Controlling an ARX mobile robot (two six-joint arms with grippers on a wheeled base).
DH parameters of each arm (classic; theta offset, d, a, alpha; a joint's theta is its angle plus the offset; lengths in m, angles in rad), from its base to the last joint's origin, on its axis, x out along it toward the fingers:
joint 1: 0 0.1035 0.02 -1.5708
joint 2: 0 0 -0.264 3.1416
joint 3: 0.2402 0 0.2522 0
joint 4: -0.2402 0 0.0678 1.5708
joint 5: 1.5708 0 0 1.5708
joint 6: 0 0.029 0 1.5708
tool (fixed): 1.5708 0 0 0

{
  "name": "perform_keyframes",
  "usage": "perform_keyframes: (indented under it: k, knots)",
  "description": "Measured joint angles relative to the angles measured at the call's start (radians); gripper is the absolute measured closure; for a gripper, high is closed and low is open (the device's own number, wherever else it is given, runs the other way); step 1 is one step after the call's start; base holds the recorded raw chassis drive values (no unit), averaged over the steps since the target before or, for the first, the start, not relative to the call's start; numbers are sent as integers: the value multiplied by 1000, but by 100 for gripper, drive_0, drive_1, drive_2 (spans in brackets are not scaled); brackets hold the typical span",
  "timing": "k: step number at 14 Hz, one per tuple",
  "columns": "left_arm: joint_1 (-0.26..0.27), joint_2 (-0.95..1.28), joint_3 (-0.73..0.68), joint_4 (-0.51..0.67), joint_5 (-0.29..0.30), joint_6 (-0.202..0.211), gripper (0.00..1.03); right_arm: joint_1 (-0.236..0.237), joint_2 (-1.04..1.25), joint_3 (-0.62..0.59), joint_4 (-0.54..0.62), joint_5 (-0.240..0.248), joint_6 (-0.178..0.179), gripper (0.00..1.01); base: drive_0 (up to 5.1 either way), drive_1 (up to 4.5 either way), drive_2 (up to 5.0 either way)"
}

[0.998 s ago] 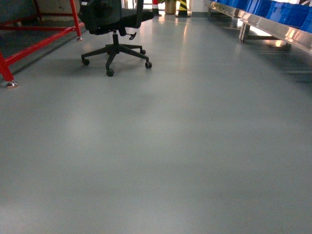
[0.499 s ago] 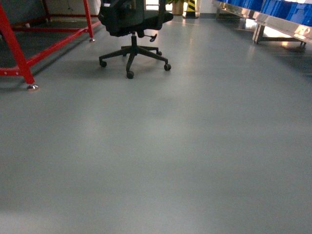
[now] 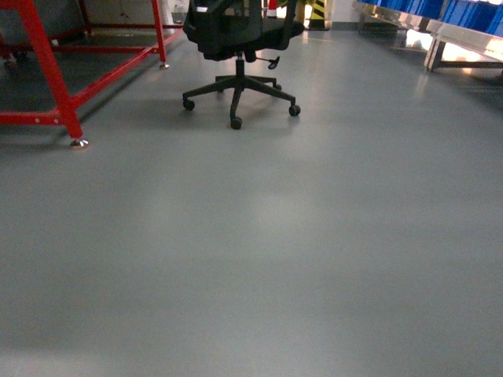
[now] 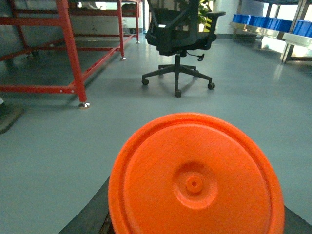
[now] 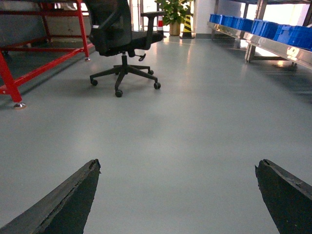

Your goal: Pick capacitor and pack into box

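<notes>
In the left wrist view a round orange capacitor (image 4: 195,180) fills the lower middle, its flat end face with a small centre boss turned to the camera. My left gripper (image 4: 195,226) is shut on it; only dark finger edges (image 4: 90,217) show beside it. Over bare grey floor in the right wrist view, my right gripper (image 5: 178,165) stands open, with nothing between its two dark fingertips (image 5: 90,175). The box is out of view. Neither gripper shows in the head view.
A black office chair (image 3: 240,47) on castors stands ahead at centre-left. A red steel frame (image 3: 47,71) with floor feet is on the left. Blue bins (image 5: 273,29) on a metal rack line the far right. A potted plant (image 5: 173,9) and a striped bollard (image 5: 187,22) stand at the back.
The head view has swung: the chair and the red frame have drifted to the right in it and the rack of blue bins has slid toward the right edge.
</notes>
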Motion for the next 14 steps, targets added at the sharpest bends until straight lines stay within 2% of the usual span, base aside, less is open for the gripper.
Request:
perform_keyframes:
  k: [14]
  knots:
    - [0, 0, 0, 1, 1, 0, 59, 0, 0, 0, 2, 1, 0, 3, -503, 237, 237]
